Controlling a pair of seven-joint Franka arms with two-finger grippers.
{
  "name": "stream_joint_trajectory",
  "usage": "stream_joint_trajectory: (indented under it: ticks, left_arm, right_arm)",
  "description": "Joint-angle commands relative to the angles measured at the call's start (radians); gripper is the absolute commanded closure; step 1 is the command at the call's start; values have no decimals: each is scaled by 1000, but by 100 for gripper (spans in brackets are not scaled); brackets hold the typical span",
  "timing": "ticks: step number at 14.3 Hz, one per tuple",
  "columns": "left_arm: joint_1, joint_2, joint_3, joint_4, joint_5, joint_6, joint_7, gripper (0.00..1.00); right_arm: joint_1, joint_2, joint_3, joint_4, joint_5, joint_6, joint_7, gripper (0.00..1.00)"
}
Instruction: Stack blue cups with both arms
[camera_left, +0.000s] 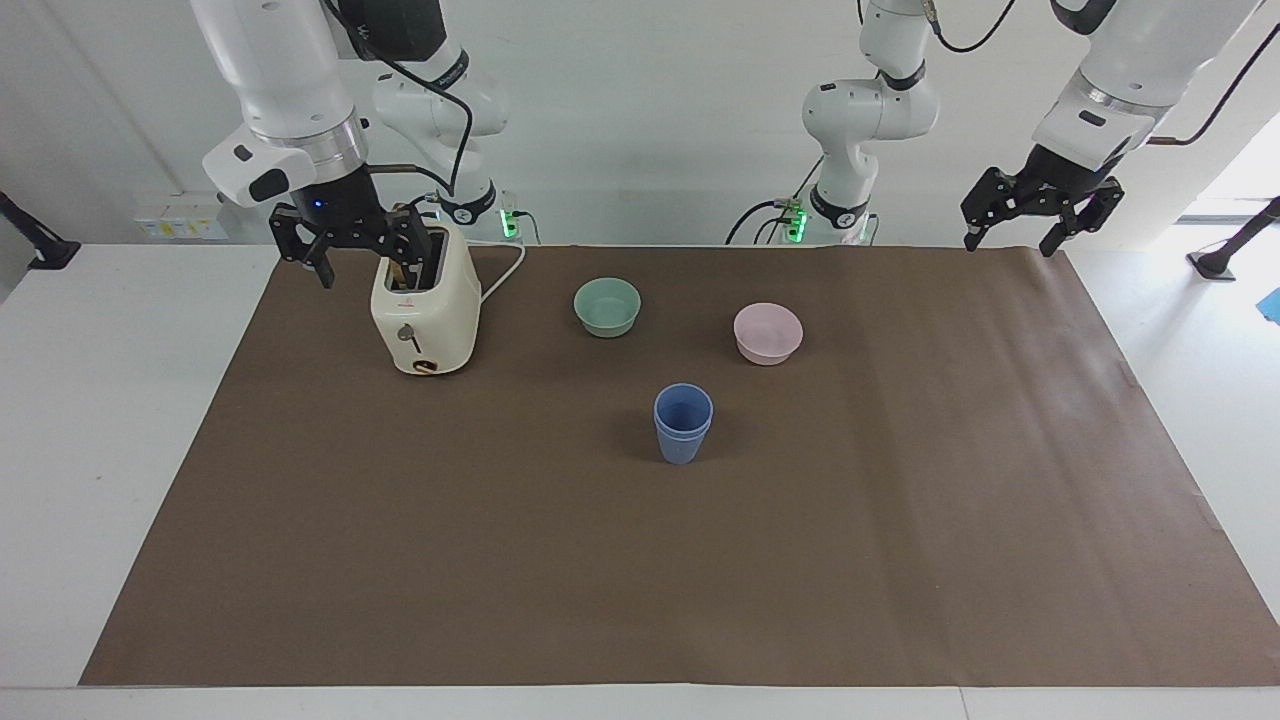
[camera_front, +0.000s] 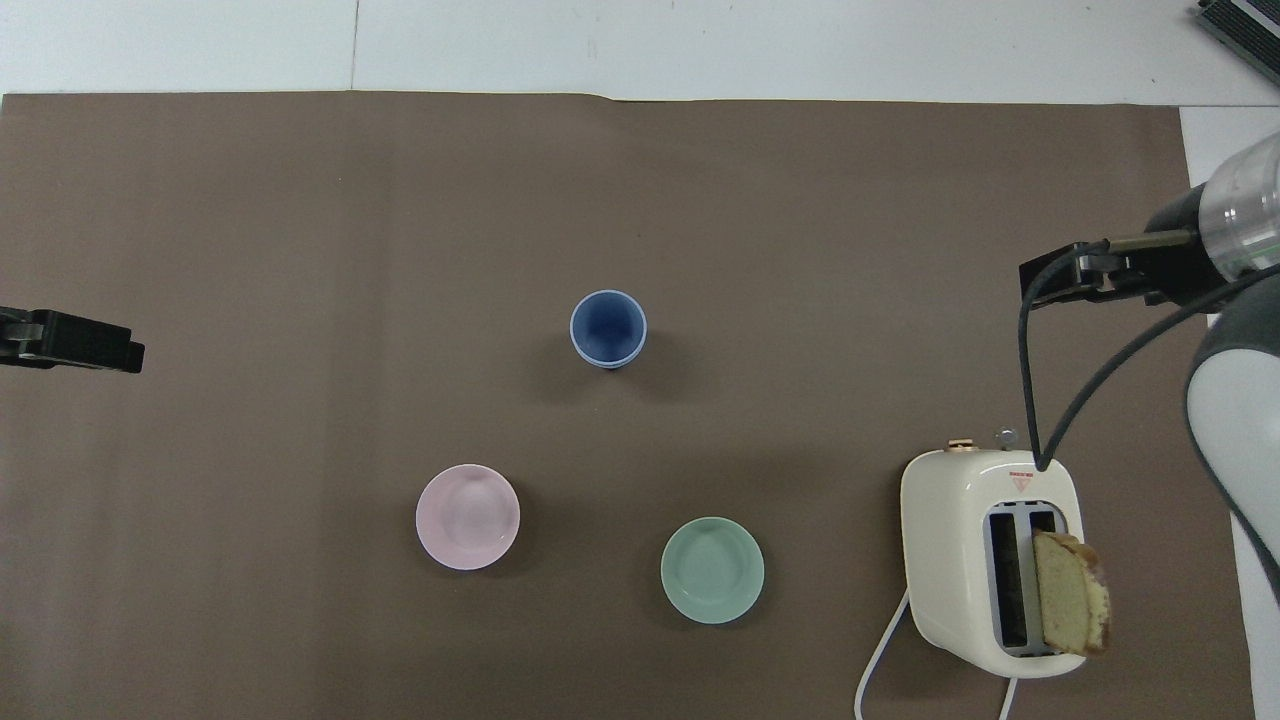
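Observation:
Two blue cups (camera_left: 683, 425) stand nested, one inside the other, upright in the middle of the brown mat; from above they read as a single blue rim (camera_front: 608, 328). No gripper is near them. My right gripper (camera_left: 368, 262) hangs open and empty in the air over the toaster's top edge, toward the right arm's end of the table; the whole gripper (camera_front: 1062, 284) shows in the overhead view. My left gripper (camera_left: 1008, 245) waits open and empty, raised over the mat's corner at the left arm's end, with its tip (camera_front: 75, 342) at the overhead view's edge.
A cream toaster (camera_left: 425, 320) with a bread slice (camera_front: 1070, 595) in one slot stands near the right arm's base. A green bowl (camera_left: 607, 307) and a pink bowl (camera_left: 767, 333) sit nearer to the robots than the cups. The brown mat (camera_left: 600, 560) covers the table.

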Motion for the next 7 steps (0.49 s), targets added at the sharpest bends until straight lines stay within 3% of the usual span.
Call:
stream_joint_trajectory:
  ticks: [1, 7]
  left_arm:
    - [16, -24, -7, -26, -10, 11, 9, 0]
    - [16, -24, -7, -26, -10, 11, 9, 0]
  right_arm:
    - [-11, -35, 10, -36, -4, 8, -11, 0]
    - [-19, -29, 10, -31, 15, 11, -3, 0]
